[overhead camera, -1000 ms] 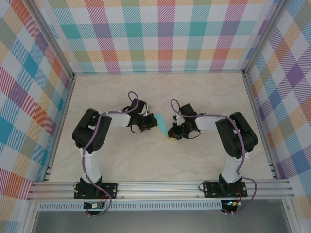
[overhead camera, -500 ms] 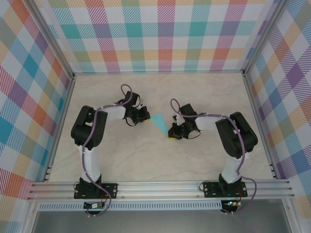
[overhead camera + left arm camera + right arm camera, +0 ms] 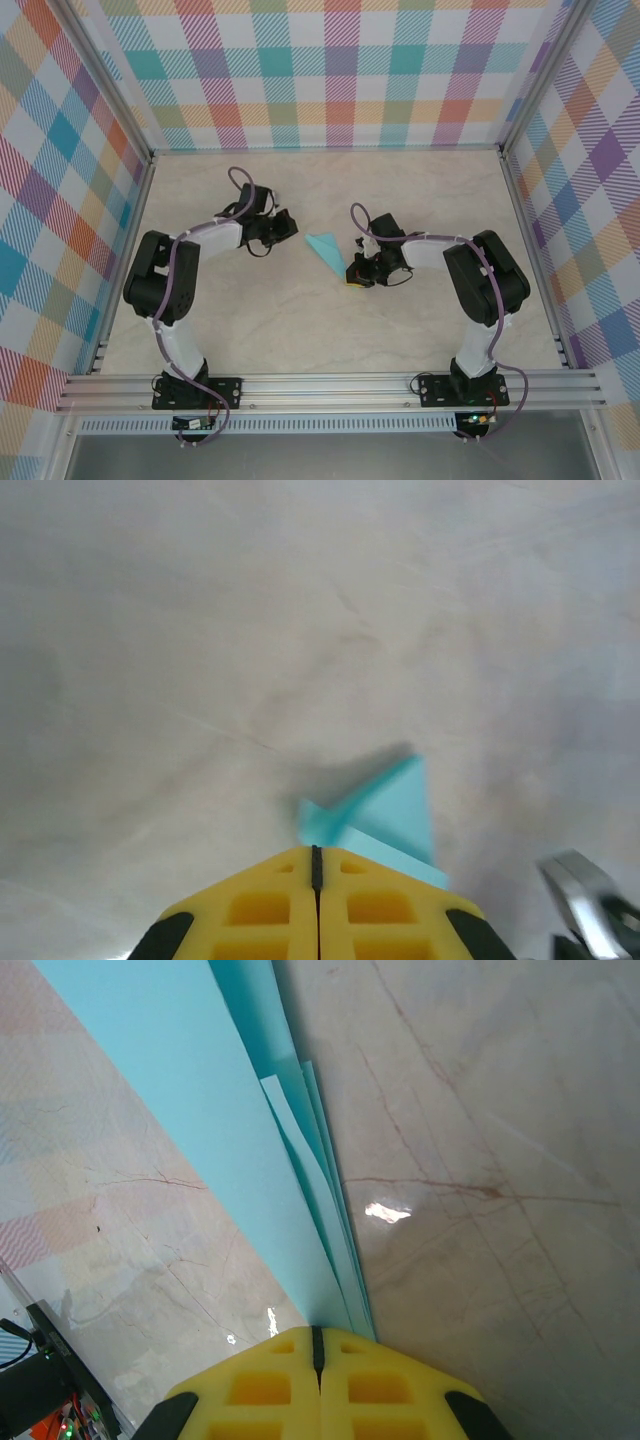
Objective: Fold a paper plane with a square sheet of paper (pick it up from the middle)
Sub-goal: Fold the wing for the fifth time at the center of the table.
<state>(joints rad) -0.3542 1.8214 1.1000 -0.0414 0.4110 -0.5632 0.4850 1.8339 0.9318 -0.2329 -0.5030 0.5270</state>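
Two shut grippers are showing from above: the right gripper is pinching, as far as can be told, the narrow end of the paper plane, which is lying on the tabletop, while the left gripper is hovering apart to its left, holding nothing. Through the left wrist, that gripper's yellow fingers are pressing together, the plane's wide end just beyond. Through the right wrist, stacked turquoise layers are running into the closed fingers. Being light, thin and springy, the plane is probably asking for a pinch along its central crease. Against a second ago, the left gripper is drawing away and uncovering the plane; the right is staying put.
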